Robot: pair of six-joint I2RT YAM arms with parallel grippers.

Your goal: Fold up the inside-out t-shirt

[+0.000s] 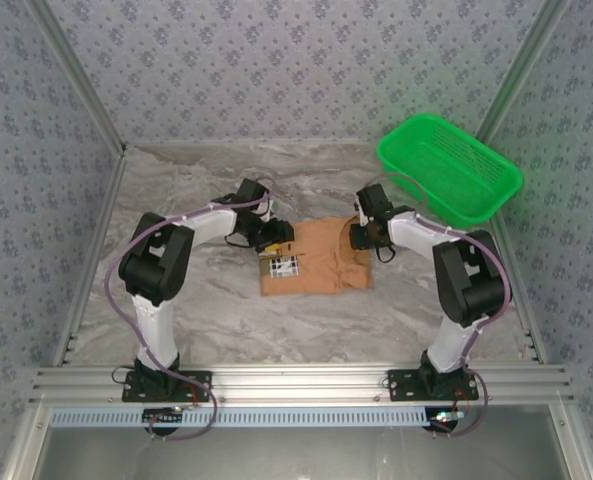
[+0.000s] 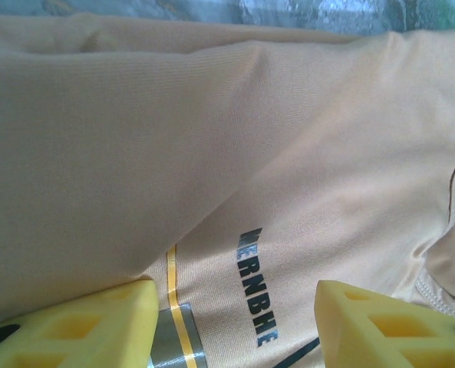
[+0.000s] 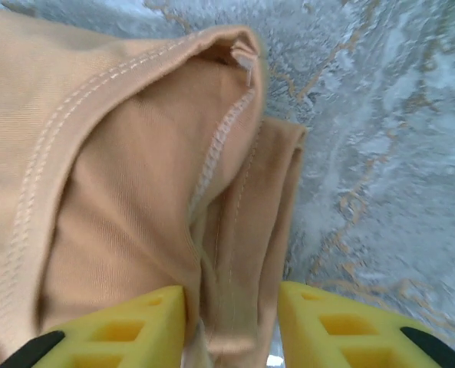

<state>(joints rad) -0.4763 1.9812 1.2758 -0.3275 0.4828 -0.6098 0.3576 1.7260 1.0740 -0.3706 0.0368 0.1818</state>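
Mid-table, the t-shirt (image 1: 314,258) lies partly folded as the right gripper (image 3: 231,322) straddles its hemmed edge, still part open, while the left gripper (image 2: 235,326) hovers with fingers spread.

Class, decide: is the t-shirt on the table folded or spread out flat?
Folded: the t-shirt is a compact rectangle, no sleeves sticking out, and layered hems show by the right pincer.

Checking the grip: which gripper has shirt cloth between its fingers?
The right gripper: a fold of the t-shirt sits between its fingers. The left gripper straddles flat cloth.
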